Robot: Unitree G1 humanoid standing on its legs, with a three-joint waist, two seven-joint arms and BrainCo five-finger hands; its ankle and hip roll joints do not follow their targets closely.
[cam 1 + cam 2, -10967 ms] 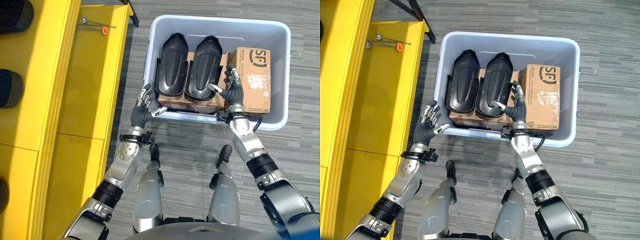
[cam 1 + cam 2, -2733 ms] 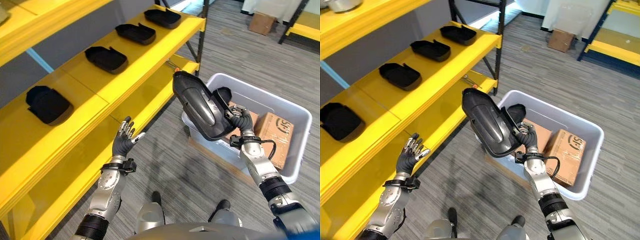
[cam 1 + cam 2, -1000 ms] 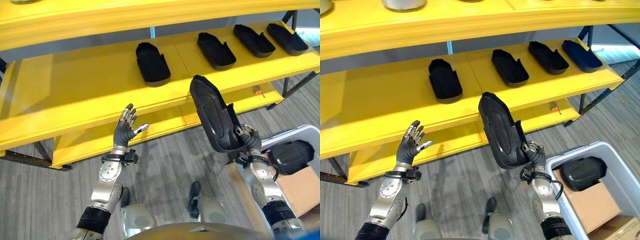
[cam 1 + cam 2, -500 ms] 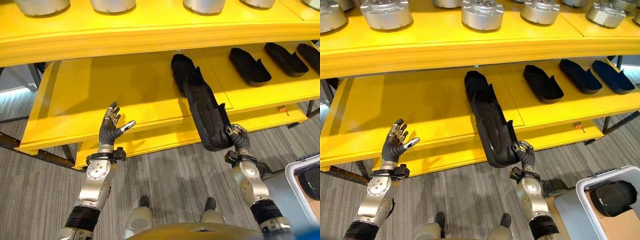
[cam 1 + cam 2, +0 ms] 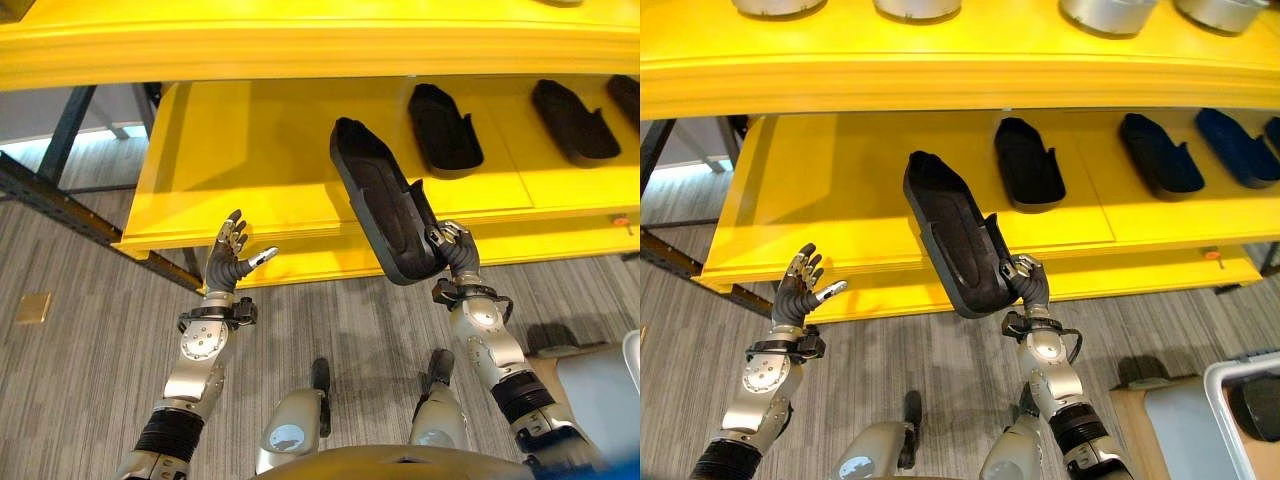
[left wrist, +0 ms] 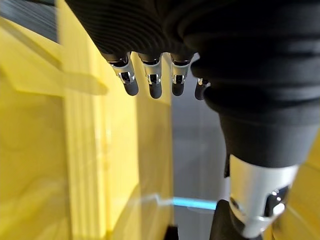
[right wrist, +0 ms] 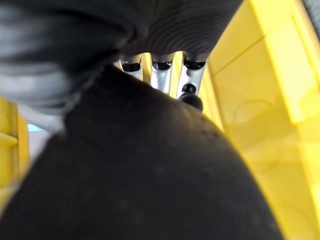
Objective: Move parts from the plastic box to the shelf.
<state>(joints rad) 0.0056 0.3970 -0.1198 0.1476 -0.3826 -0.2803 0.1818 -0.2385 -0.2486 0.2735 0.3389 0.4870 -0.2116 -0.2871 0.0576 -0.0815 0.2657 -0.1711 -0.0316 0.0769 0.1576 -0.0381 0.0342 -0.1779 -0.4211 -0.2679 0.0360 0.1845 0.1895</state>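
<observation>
Yellow shelf [image 5: 250, 150]: spans the upper frame; bare board at centre-left. 
Black part [image 5: 385, 215]: centre frame, raised and tilted before the shelf edge, right hand [image 5: 452, 252] fingers clamped on its lower end. Best levelled, then set left of the shelved part [image 5: 445, 128]. 
Left hand [image 5: 228, 262]: lower left, fingers apart, empty.

A long black moulded plastic shell part [image 5: 384, 213], hollow on its upper face with raised side walls, is held off the floor at its near end, curled in the right hand [image 5: 452, 250]. It tilts up and away, its rounded far end over the front edge of the yellow shelf [image 5: 260, 170]. More black shell parts [image 5: 445, 127] of the same shape lie flat on that shelf, spaced in a row to the right.
</observation>
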